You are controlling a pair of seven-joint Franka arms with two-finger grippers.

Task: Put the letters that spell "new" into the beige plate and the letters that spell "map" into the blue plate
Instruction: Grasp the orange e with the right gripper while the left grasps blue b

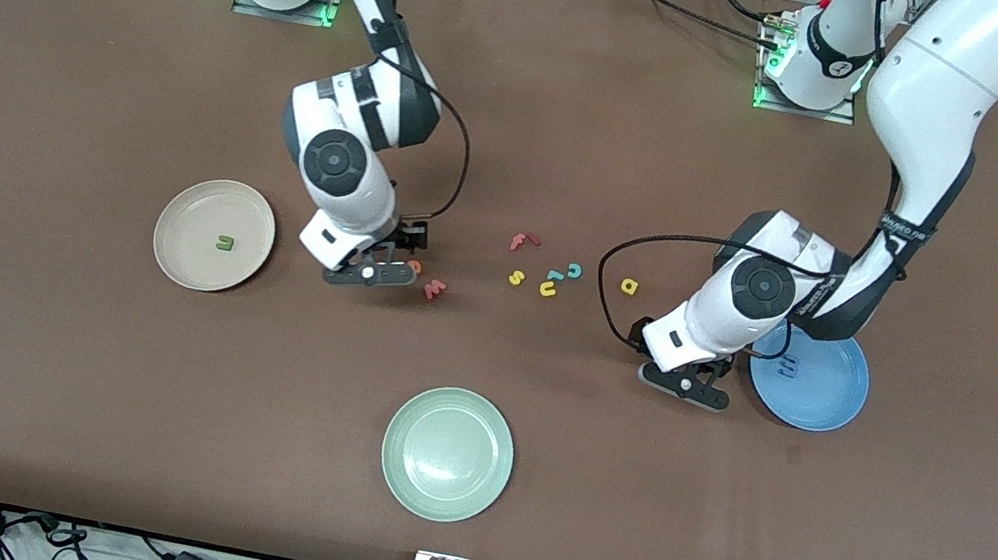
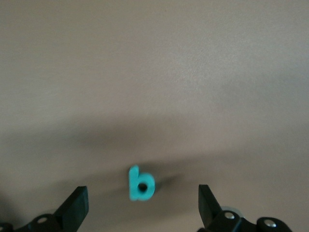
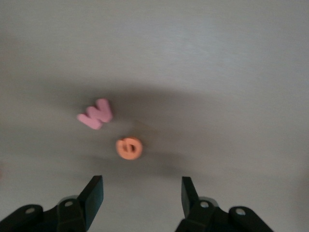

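Both grippers low over the worktop, one letter each in the beige and blue plates

The right gripper [image 3: 142, 186] hangs over the orange e [image 3: 129, 148], fingers apart and holding nothing, with the pink w [image 3: 96, 114] just beside the e (both on the worktop, near the beige plate [image 1: 182, 263]). The green n [image 1: 224, 243] lies in that plate. The left gripper [image 1: 691, 373] is beside the blue plate [image 1: 828, 401], fingers spread wide above the teal p [image 2: 141, 183], which lies on the worktop. The blue m [image 1: 787, 367] lies in the blue plate. The yellow a [image 1: 628, 285] lies on the worktop, farther from the front camera than the left gripper.
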